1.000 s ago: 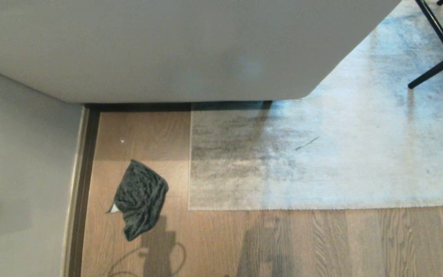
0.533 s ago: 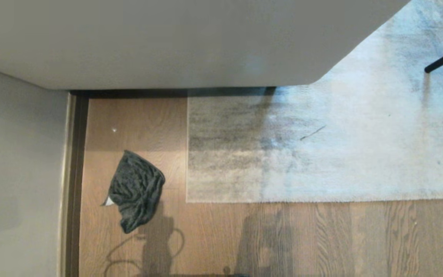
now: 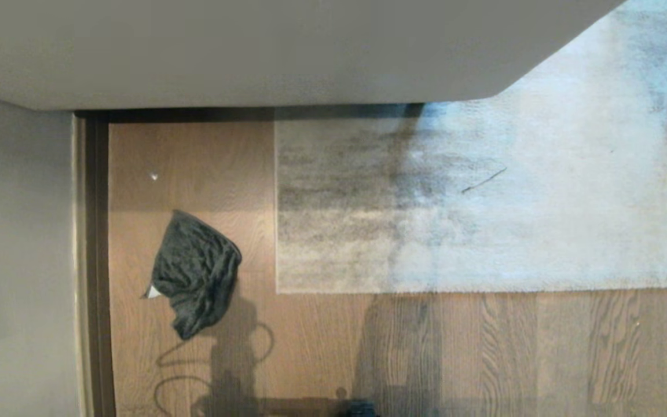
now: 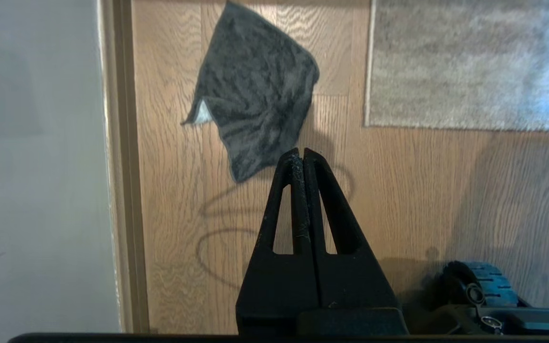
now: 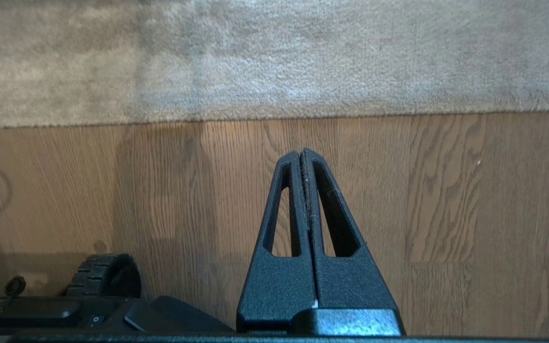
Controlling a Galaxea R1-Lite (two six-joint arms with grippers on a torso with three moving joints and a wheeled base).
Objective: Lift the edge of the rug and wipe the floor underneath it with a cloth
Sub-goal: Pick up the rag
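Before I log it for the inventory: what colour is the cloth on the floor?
Dark grey cloth, with a small pale patch at one corner; clearest in the left wrist view.

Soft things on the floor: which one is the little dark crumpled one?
The small dark grey fluffy cloth, lying on bare wood floor. The big pale grey rug beside it lies flat.

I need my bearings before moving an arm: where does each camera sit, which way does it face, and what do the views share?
Head view: up on the head, looking down at the floor, the cloth and the rug edge; no arm shows.
Left wrist view: behind the shut left gripper, facing the cloth; a base wheel shows.
Right wrist view: behind the shut right gripper, facing the rug edge.
Shared: all show the rug's near corner.
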